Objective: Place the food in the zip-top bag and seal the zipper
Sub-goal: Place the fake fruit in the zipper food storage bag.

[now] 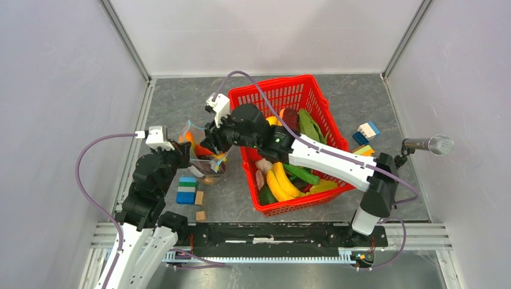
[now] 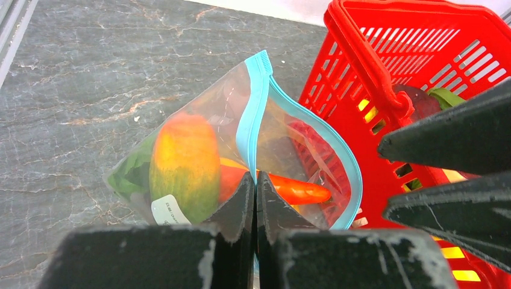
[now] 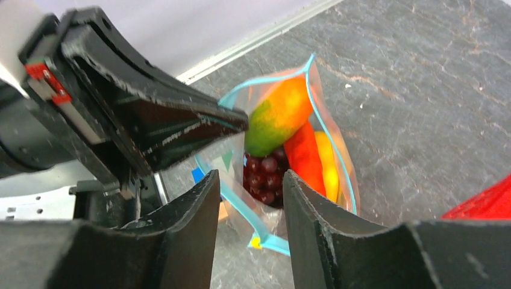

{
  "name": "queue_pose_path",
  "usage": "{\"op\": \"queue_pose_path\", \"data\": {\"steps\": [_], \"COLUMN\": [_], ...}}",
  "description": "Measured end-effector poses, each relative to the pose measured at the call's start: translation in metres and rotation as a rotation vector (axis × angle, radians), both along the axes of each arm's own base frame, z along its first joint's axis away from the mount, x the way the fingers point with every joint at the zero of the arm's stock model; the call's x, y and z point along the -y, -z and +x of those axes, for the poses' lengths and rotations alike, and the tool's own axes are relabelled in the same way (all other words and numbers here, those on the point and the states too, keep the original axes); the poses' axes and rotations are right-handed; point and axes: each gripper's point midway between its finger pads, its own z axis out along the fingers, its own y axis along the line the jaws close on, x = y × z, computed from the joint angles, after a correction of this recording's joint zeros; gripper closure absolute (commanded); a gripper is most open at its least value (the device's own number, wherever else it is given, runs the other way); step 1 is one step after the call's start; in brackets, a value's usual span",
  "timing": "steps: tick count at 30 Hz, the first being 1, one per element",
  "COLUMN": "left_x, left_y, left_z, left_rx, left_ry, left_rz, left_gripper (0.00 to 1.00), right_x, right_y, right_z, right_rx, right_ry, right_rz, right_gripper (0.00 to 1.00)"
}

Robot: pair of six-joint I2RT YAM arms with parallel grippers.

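Note:
The clear zip-top bag (image 1: 208, 164) stands open left of the red basket, its light-blue zipper (image 2: 253, 114) gaping. Inside it lie an orange-green fruit (image 2: 184, 165), a carrot (image 2: 298, 191), purple grapes (image 3: 264, 174) and a yellow piece (image 3: 328, 162). My left gripper (image 2: 255, 179) is shut on the zipper strip at the bag's near rim. Just above the bag's mouth hangs my right gripper (image 3: 250, 201), open with nothing between its fingers. More food stays in the basket: bananas (image 1: 283, 180) and a green vegetable (image 1: 310, 126).
The red basket (image 1: 274, 84) stands right of the bag, with a gap between them. Coloured blocks (image 1: 187, 190) and small wooden cubes (image 1: 200, 215) lie near the left arm. More blocks (image 1: 366, 135) and a microphone (image 1: 434, 144) are at the right. Walls enclose the table.

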Motion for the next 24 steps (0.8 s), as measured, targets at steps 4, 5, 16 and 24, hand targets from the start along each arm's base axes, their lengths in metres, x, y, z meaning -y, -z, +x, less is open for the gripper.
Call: {"op": "queue_pose_path", "data": {"steps": [4,5,16,24], "left_x": [0.000,0.000,-0.001,-0.001], "left_y": [0.000,0.000,0.000,0.000], "left_z": [0.000,0.000,0.000,0.000], "left_rx": [0.000,0.000,0.000,0.000], "left_ry": [0.000,0.000,-0.005,-0.005], "left_rz": [0.000,0.000,0.000,0.000], "left_gripper": [0.98,0.98,0.98,0.98], "right_x": [0.014,0.018,0.059,0.089], "right_y": [0.009,0.010,-0.017,-0.009], "right_z": [-0.005,-0.006,-0.022,-0.035], "right_rx": [-0.008,-0.008,0.027,0.032], "right_ry": [0.015,0.021,0.047,0.059], "right_rz": [-0.020,-0.023,0.022,0.030], "right_gripper": [0.45,0.44,0.32,0.28]}}
